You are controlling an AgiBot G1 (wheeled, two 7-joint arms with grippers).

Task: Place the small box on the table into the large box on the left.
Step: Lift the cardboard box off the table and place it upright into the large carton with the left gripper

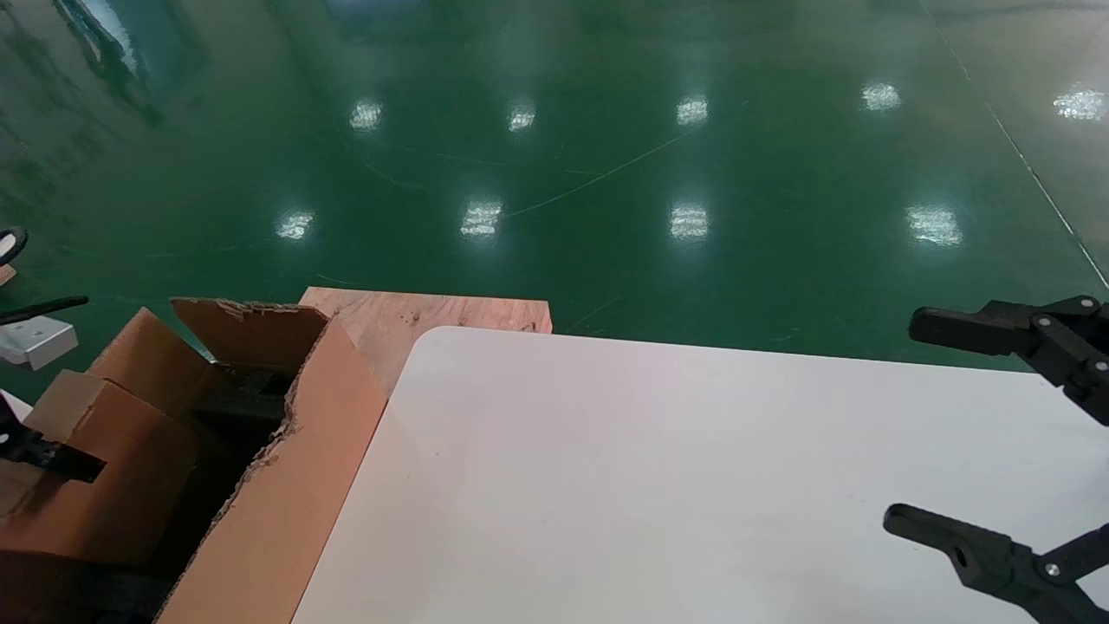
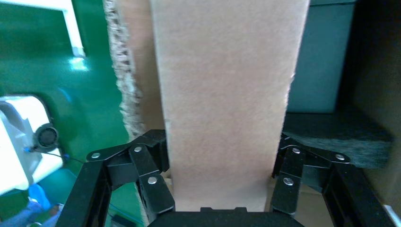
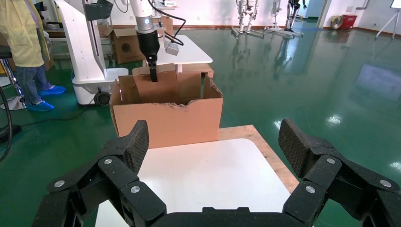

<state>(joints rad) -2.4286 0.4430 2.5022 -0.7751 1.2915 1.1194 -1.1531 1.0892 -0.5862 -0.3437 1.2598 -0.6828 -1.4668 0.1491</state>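
Observation:
The small box point(image 2: 222, 94) is plain brown cardboard, and my left gripper point(image 2: 222, 142) is shut on it, one finger on each side. In the head view this gripper point(image 1: 48, 458) holds the small box point(image 1: 104, 459) in the open top of the large box point(image 1: 286, 503), a torn-edged carton left of the table point(image 1: 650, 485). Black foam point(image 2: 331, 137) lies inside the carton. The right wrist view shows the small box point(image 3: 156, 87) partly sunk below the carton's rim point(image 3: 165, 120). My right gripper point(image 3: 213, 137) is open and empty over the table's right side point(image 1: 905, 422).
A bare wooden board point(image 1: 407, 316) sticks out behind the table's rounded corner, beside the carton. Glossy green floor lies all around. In the right wrist view a white robot base point(image 3: 90, 56), another white table point(image 3: 189, 49) and a person in yellow point(image 3: 21, 33) stand beyond the carton.

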